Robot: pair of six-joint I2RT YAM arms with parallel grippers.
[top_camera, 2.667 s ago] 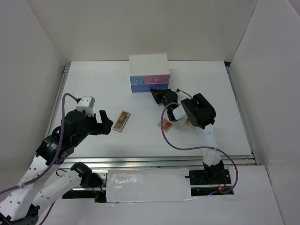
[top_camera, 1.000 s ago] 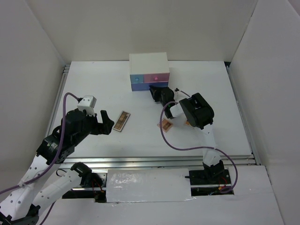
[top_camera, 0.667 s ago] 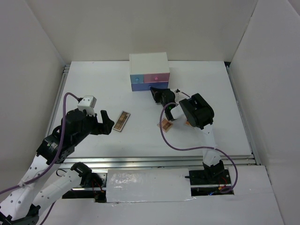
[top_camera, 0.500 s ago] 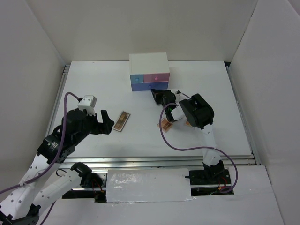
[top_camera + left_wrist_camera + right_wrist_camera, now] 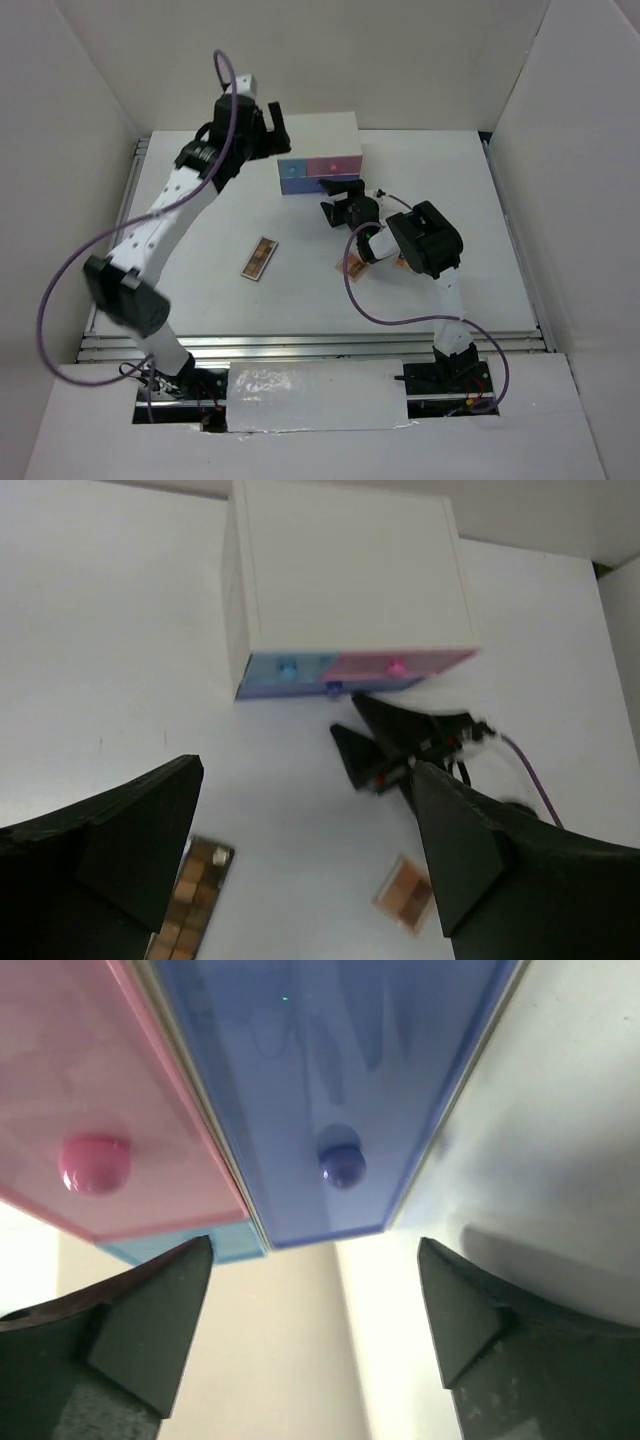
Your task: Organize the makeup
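My right hand is spread wide and empty, its fingers framing the purple drawer's knob just short of it. The white drawer box blocks the way ahead. My left hand, fully open and empty too, hangs high over the table, to the near-left of that box. On the tabletop the long brown palette lies flat, its long axis running near-left to far-right. A small square palette sits beside my right arm.

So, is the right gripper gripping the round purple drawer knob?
No, the right gripper is open, with the round purple knob untouched ahead.
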